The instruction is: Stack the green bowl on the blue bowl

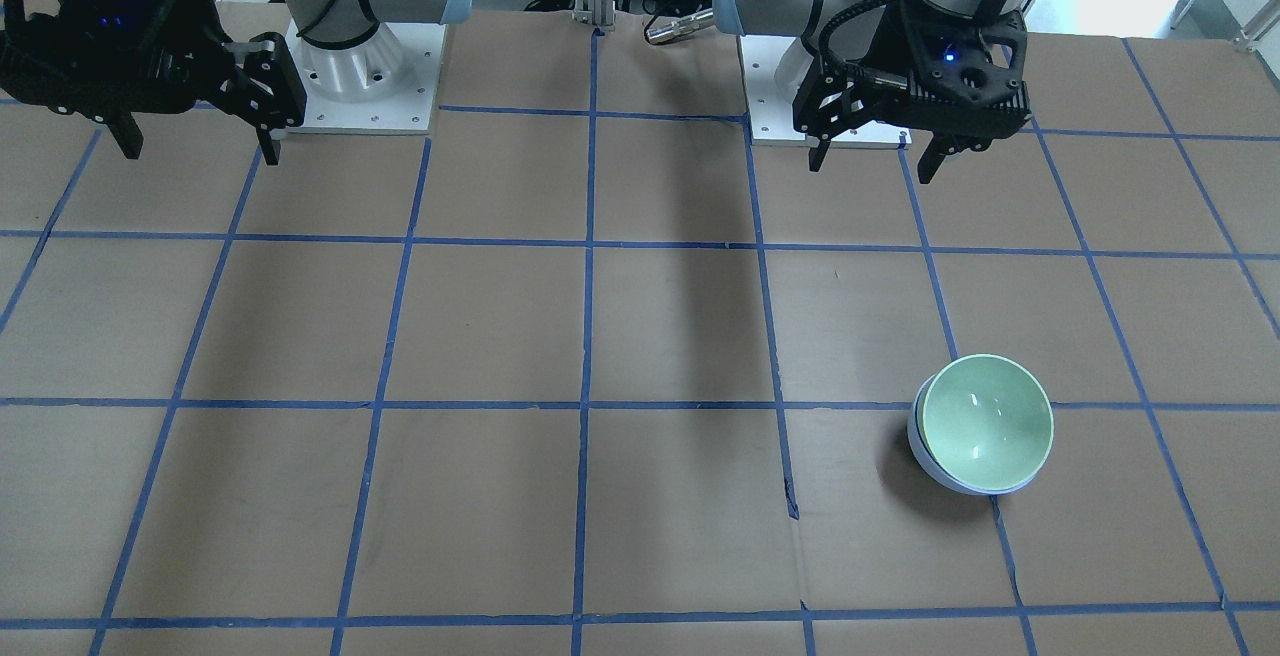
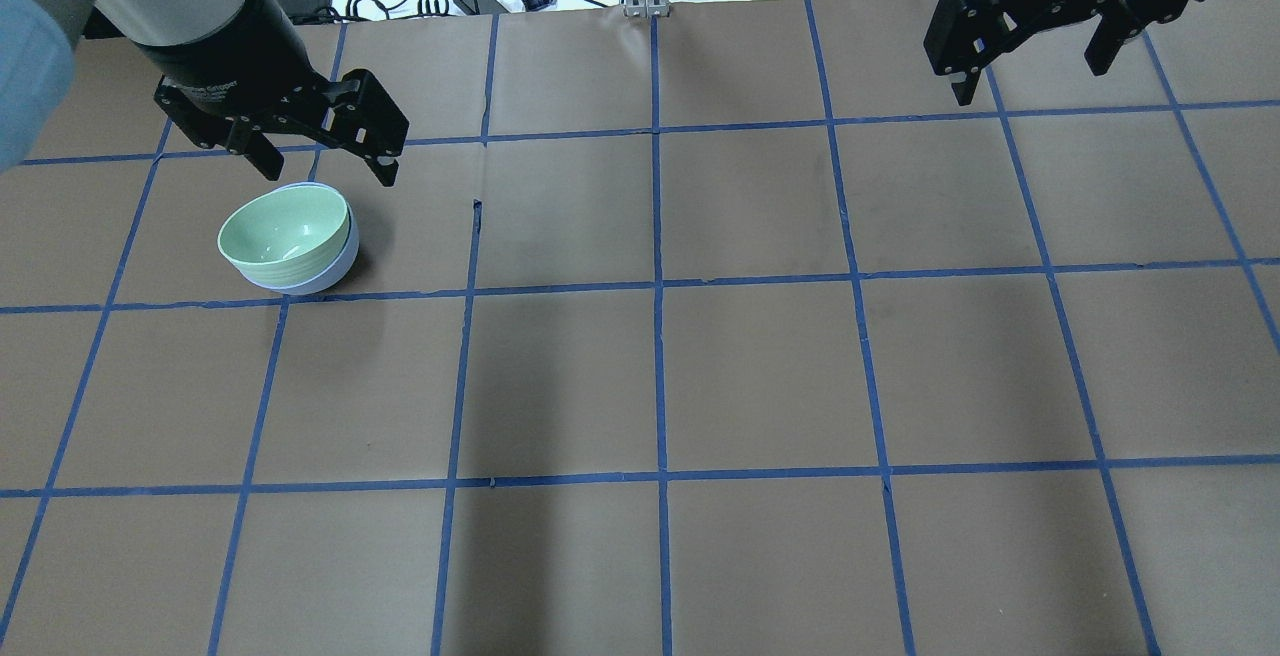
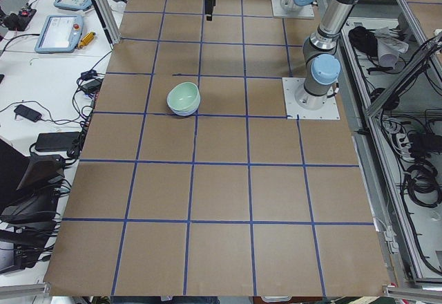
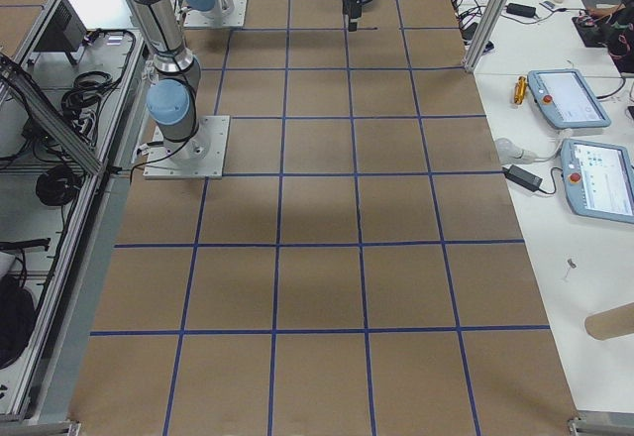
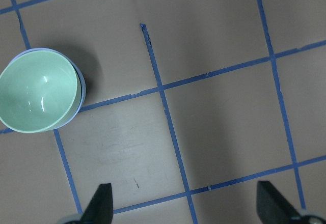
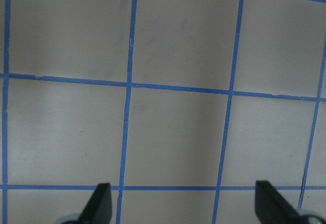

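Inside blue bowl (image 1: 930, 466), glossy pale-mint green bowl (image 1: 985, 423) nested, rim up

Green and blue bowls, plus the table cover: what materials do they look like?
Green bowl: glazed ceramic or hard glossy plastic, with sharp highlights inside. Blue bowl: likely the same, though only its smooth outer wall shows. Table cover: matte brown paper or cardboard, with a torn seam and a blue tape grid.

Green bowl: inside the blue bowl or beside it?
Inside. The green bowl sits nested in the blue bowl, mouth up; only blue wall shows beneath it.
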